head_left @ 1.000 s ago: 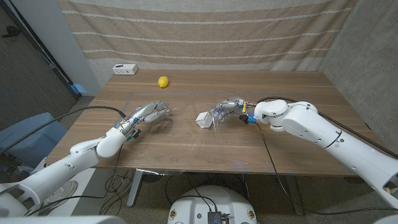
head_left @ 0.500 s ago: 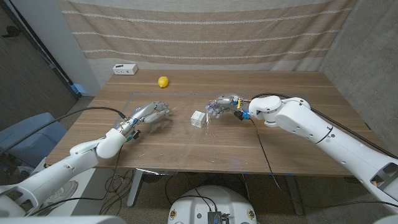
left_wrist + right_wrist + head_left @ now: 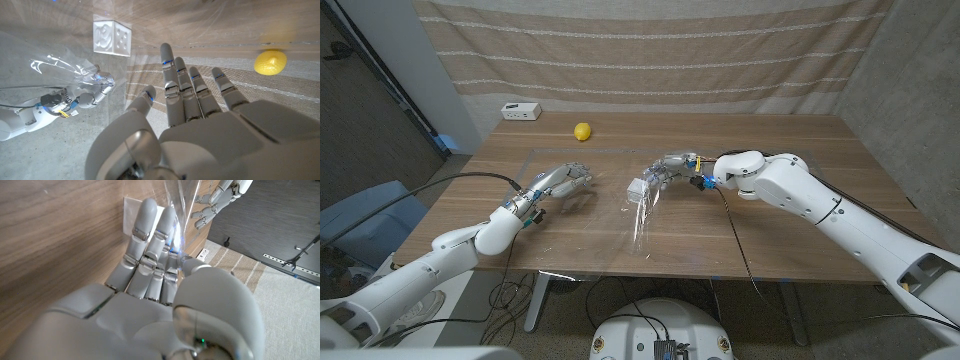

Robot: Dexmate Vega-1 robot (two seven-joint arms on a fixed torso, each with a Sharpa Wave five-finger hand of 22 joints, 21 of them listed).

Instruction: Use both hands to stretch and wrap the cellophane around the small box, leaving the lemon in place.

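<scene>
The small white box (image 3: 636,189) stands mid-table, just left of my right hand (image 3: 667,170). That hand pinches a raised fold of clear cellophane (image 3: 642,218), which drapes from its fingers down past the box toward the table's front. In the right wrist view the right hand (image 3: 155,280) has its fingertips close by the box (image 3: 130,207), with the cellophane (image 3: 182,200) bunched at them. My left hand (image 3: 563,181) is left of the box with its fingers spread and nothing in them. The left wrist view shows that left hand (image 3: 200,115), the box (image 3: 112,36) and the lemon (image 3: 270,62). The lemon (image 3: 582,131) sits toward the far edge.
A small white device (image 3: 521,111) lies at the table's far left corner. A striped curtain hangs behind the table (image 3: 800,230). Cables run along both forearms, and a blue-grey chair (image 3: 360,225) stands off the left edge.
My right hand has moved left and slightly away, lifting the cellophane up beside the box; a fold now hangs toward the front. The box has shifted a little left. The left hand has stayed still.
</scene>
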